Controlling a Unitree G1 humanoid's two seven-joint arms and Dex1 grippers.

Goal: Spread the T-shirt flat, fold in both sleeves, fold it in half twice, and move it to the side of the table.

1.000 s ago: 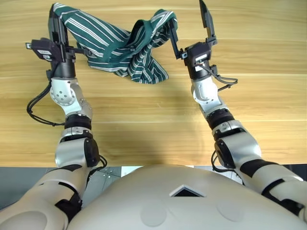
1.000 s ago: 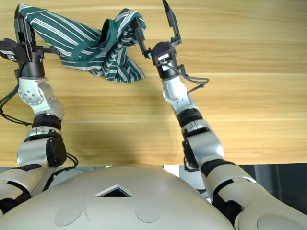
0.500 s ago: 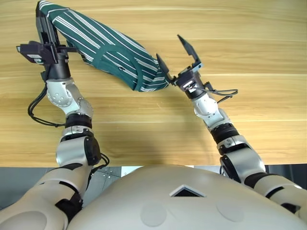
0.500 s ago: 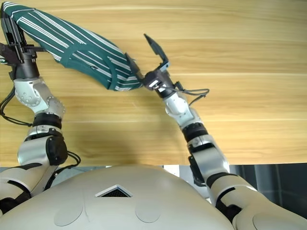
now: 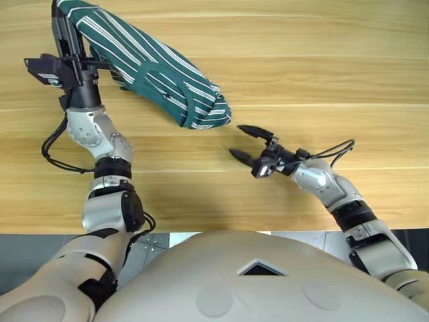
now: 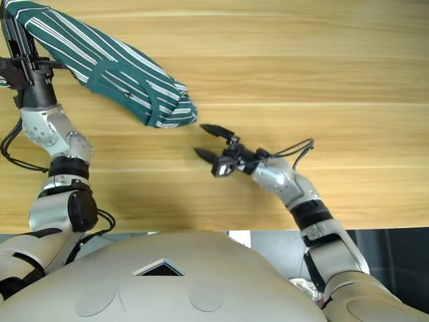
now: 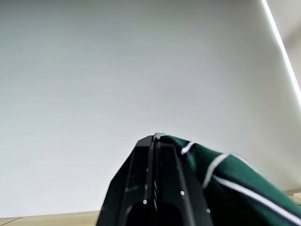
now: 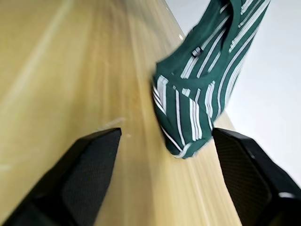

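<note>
The dark green T-shirt (image 5: 154,74) with white stripes hangs from my left gripper (image 5: 64,27), which is raised at the far left and shut on one corner of the cloth. The shirt droops in a long bundle to the right, and its lower end (image 5: 208,114) touches the wooden table. The left wrist view shows the closed fingers (image 7: 155,183) with green fabric (image 7: 235,183) pinched beside them. My right gripper (image 5: 242,143) hovers low over the table, open and empty, below the shirt's lower end. In the right wrist view the hanging end (image 8: 197,103) lies ahead of the two spread fingers.
The wooden table (image 5: 322,60) stretches wide to the right and far side. Its near edge (image 5: 221,231) runs just in front of my body.
My right gripper has let go of the shirt and drawn back toward me, dropping low over the table. The freed end now hangs down from the left gripper, which stayed raised.
</note>
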